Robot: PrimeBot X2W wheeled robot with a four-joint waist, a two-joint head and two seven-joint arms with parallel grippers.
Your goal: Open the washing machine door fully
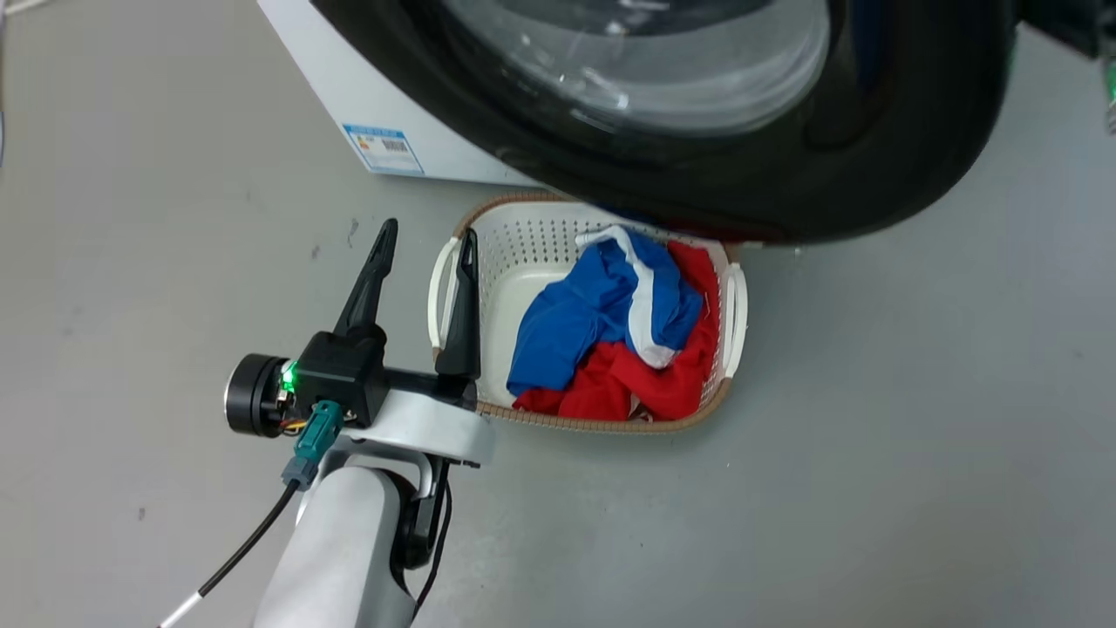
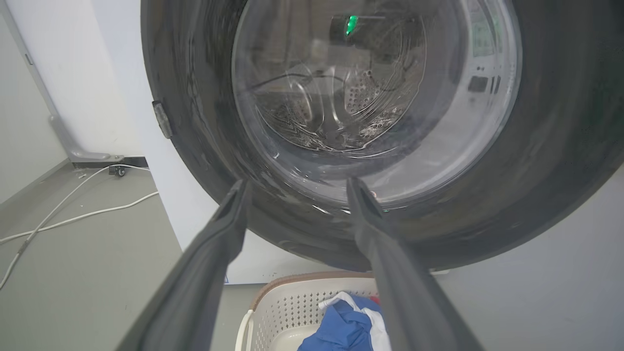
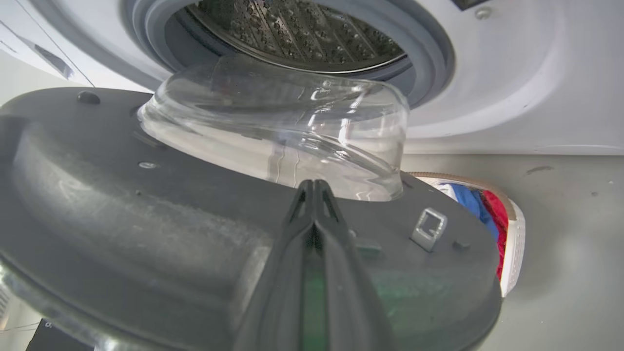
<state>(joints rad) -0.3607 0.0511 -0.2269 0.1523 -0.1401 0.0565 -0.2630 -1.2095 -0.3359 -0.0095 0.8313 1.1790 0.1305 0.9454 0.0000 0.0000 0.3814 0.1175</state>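
The machine [image 1: 340,78] stands white on the grey floor [image 1: 915,392], its mouth uncovered: the right wrist view looks past the door to the steel drum [image 3: 292,34] and the grey ring [image 3: 431,58] around it. The door [image 1: 872,183] stands part open, swung clear of the front and hanging over the far rim of the basket [image 1: 523,235]. I judge it is not yet at full swing.

The basket sits on the floor just below the mouth, probably so that washing can go straight across. It holds blue, red and white clothes [image 1: 610,340].

The right gripper [image 3: 314,184] lies on the door's inner, grey side, pointing at the foot of the glass bowl [image 3: 273,122], with the latch hook [image 3: 428,228] just beside it. Its jaws are pressed together and hold nothing. Closed like this they make one slim wedge, which suits pushing the door wider from behind. Whether they touch the door's face I cannot tell.

The left gripper [image 1: 427,234] hangs on the outer side, near the basket's left handle and facing the door's glossy front. Its jaws stand wide apart, empty and touching nothing, seemingly kept out of the door's path.
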